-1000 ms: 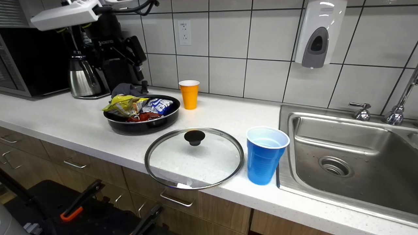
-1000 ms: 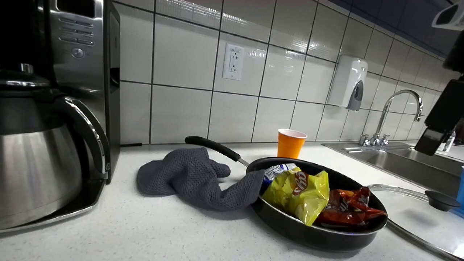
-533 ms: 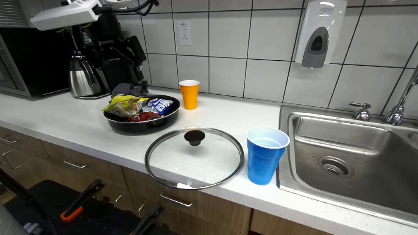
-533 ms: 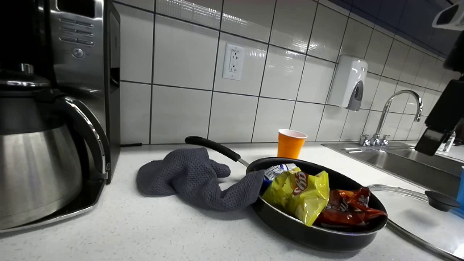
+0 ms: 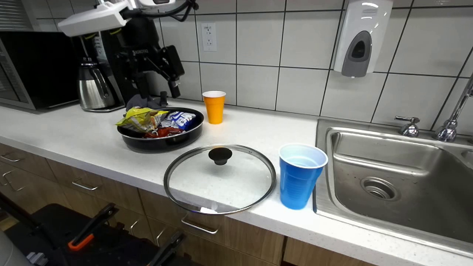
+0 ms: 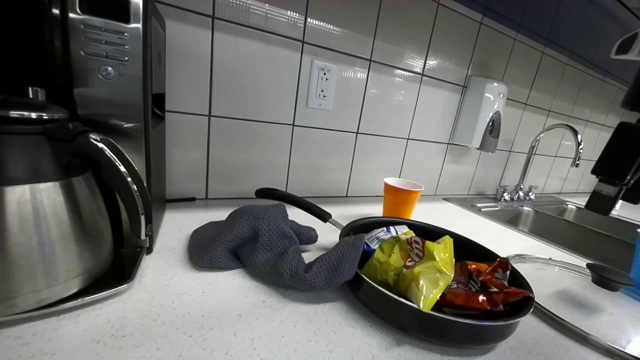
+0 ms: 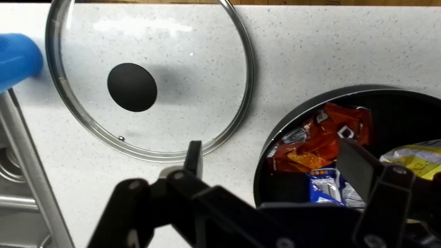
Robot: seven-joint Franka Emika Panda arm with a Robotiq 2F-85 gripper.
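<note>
My gripper (image 5: pixel 159 90) is open and empty, above the back of a black frying pan (image 5: pixel 162 142). In the wrist view its fingers (image 7: pixel 274 155) are wide apart, one over the pan and one near the lid's edge. In an exterior view only part of the gripper (image 6: pixel 607 192) shows at the right edge. The pan holds a yellow chip bag (image 6: pixel 415 267), a red bag (image 7: pixel 324 137) and a blue bag (image 7: pixel 325 187). A glass lid (image 5: pixel 221 184) with a black knob (image 7: pixel 132 86) lies flat beside the pan. A grey cloth (image 6: pixel 265 245) lies by the pan's handle (image 6: pixel 295 200).
An orange cup (image 5: pixel 214 109) stands by the wall behind the pan. A blue cup (image 5: pixel 301 179) stands between the lid and the steel sink (image 5: pixel 380 155). A steel carafe (image 6: pixel 50 235) and coffee maker (image 6: pixel 112 100) stand beyond the cloth. A soap dispenser (image 5: pixel 364 37) hangs on the wall.
In both exterior views the arm and gripper have moved right; in one of them they are also slightly lower. The pan, bags, lid, cups and cloth have not moved.
</note>
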